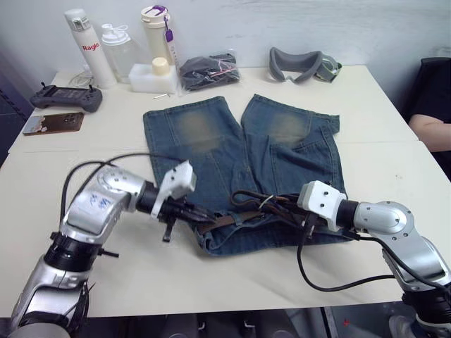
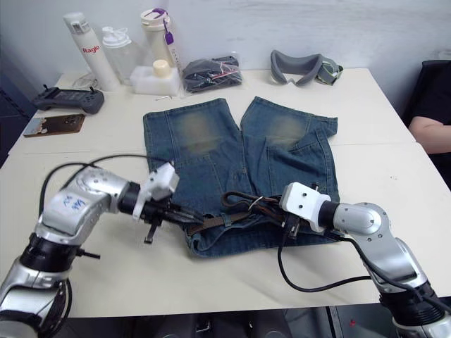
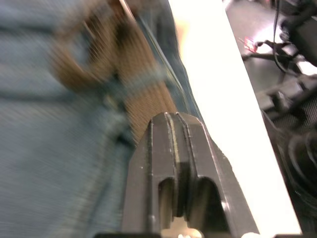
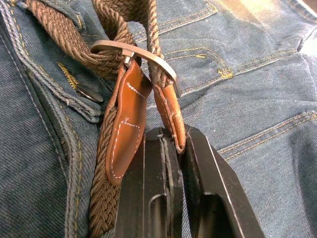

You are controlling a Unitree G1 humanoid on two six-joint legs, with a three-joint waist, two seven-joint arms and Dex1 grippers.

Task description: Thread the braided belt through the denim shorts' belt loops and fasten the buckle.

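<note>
The denim shorts (image 1: 211,134) lie flat on the white table (image 1: 394,162), waistband toward me. The braided belt (image 1: 250,201) runs along the waistband in a loose dark bunch. My left gripper (image 1: 203,215) is at the waistband's left end, shut, its tips against the brown strap (image 3: 143,94). A blue strip that looks like one of the belt loops (image 3: 143,82) crosses the strap there; whether anything is pinched I cannot tell. My right gripper (image 4: 178,131) is shut on the tan leather tip of the belt's free end, which comes through the silver buckle (image 4: 136,49).
Bottles (image 1: 88,46), a dark bundle in clear plastic (image 1: 209,70) and a grey headset (image 1: 299,63) line the back. A black controller (image 1: 67,97) and a phone (image 1: 53,123) lie at the far left. A person's arm (image 1: 430,130) rests at the right edge.
</note>
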